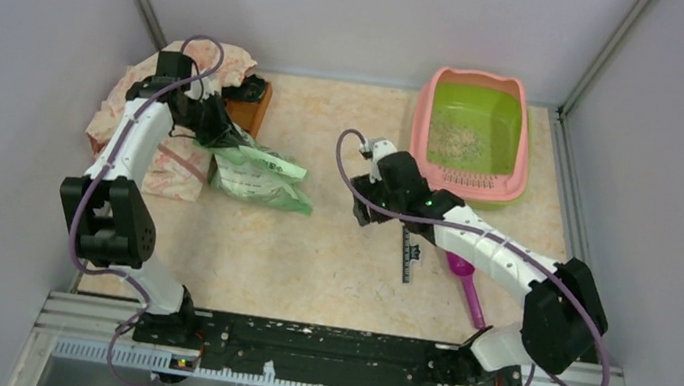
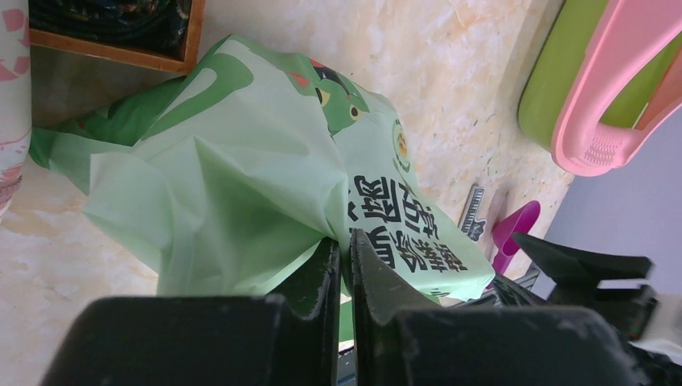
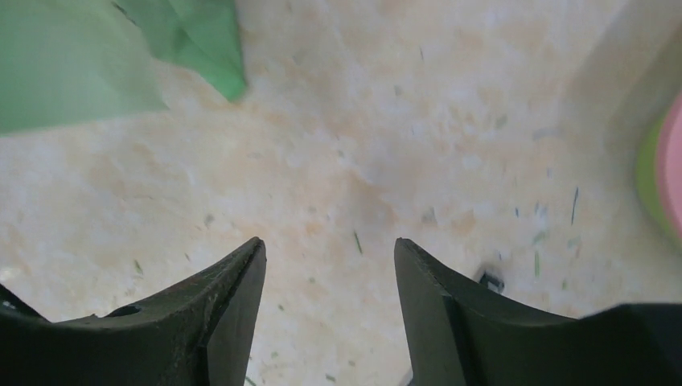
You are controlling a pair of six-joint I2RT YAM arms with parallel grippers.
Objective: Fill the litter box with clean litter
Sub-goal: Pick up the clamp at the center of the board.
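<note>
Left wrist view showed my left pincer point(image 2: 344, 245) pinched tight on a fold of the green bag point(image 2: 241, 161), well left of the litter box point(image 1: 421, 128), which held thin litter point(image 1: 456, 143). My right pincer point(image 3: 330, 249) gaped empty; I judged it should grip the bag's far end before lifting.

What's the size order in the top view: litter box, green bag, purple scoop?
1. litter box, clearly the largest.
2. green bag, crumpled, so it covers less area.
3. purple scoop, the smallest as seen; it is partly hidden, so its full extent is unsure.
</note>
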